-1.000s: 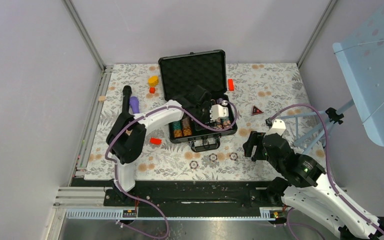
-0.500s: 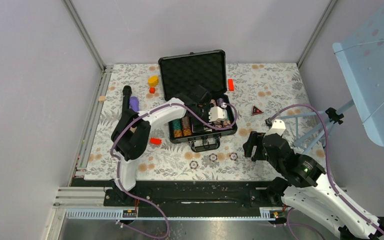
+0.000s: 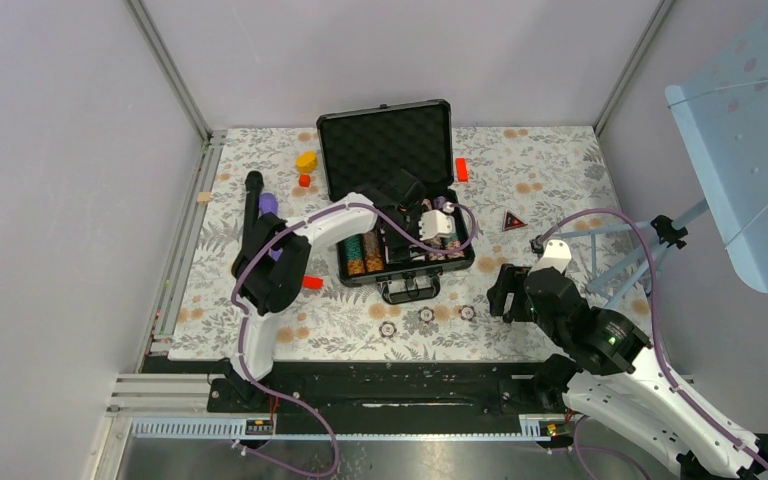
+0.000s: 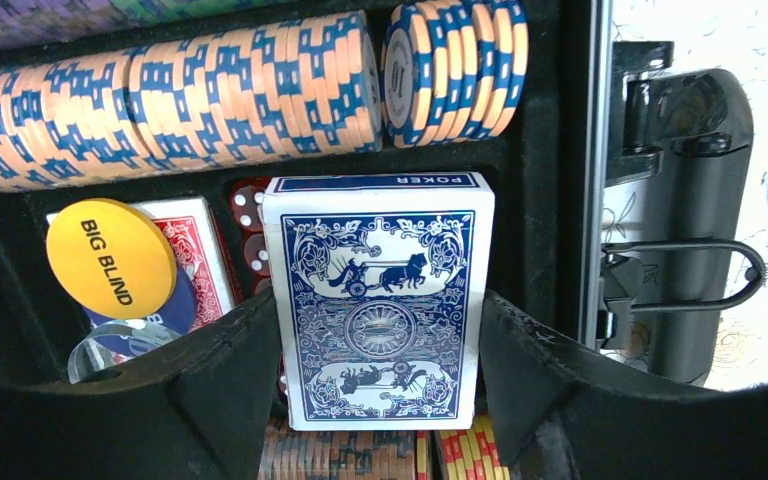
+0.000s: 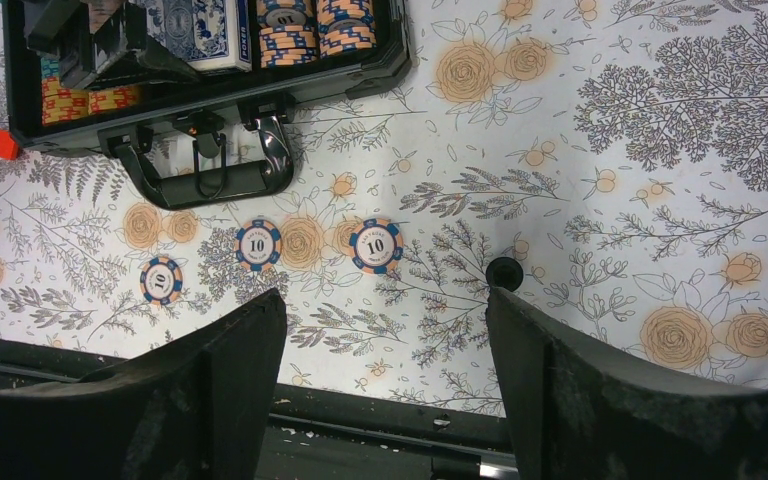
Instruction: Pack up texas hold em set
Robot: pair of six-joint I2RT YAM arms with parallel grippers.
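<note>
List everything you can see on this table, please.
case: one, black, open at mid-table
chip rows: several, mostly orange-blue, inside case
blue deck: one, blue, held over case
Big Blind button: one, yellow, inside case
loose chips: three, blue-orange, before case handle
blocks: three red, one yellow, beside case
triangle: one, red-black, right of case
cylinders: one purple, one black, left of case
left gripper: one, black, shut on blue deck
right gripper: one, black, open beside loose chips

walls [image 3: 60,150]: plain pale grey-lilac at left, back and right | frame posts [image 3: 167,68]: bare aluminium, slanting to both back corners | table cover [image 3: 550,170]: white, grey leaves, orange flowers | front rail [image 3: 400,385]: black, along bottom | upper right: pale blue perforated panel [image 3: 750,140] on a stand [image 3: 672,232] | light: even, soft shadows
</note>
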